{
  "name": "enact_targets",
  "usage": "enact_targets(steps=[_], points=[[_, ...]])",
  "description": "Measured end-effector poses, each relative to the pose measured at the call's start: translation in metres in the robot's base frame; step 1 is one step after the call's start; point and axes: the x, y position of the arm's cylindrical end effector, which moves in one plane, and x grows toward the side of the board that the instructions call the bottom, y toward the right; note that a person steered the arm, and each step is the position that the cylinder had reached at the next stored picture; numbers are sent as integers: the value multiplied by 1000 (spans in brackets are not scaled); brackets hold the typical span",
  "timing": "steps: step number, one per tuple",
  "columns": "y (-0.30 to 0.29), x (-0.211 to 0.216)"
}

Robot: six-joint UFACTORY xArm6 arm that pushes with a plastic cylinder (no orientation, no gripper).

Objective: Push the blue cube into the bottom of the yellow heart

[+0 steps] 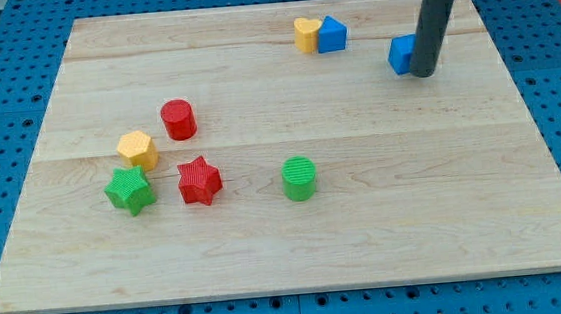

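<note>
Standing over the desk (288, 247), I see the dark rod reaching down near the view's top right, my tip (423, 71) planted on the wood and touching the right side of a blue block (402, 55) whose shape is partly hidden behind the rod. There is no gripper on this arm to spread or press together, only the bare rod. The yellow heart (306, 34) lies near the view's top, left of the rod, and a blue triangle (332, 35) is already touching its right side. The blue piece the task means is the one at the rod, apart from the heart.

It looks like a small, light, rigid plastic piece that should slide readily on smooth wood and twist if struck off-centre, so I'd press squarely at the middle of a flat face.

Well away, toward the view's left, sit a red cylinder (178, 119), a yellow hexagon (136, 149), a green star (129, 191), a red star (199, 179) and a green cylinder (299, 178).
</note>
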Motion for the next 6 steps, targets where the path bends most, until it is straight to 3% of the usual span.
enact_targets(steps=[1, 2, 3, 5, 6], points=[[20, -14], [0, -32], [-60, -33], [-84, 1], [-105, -5]])
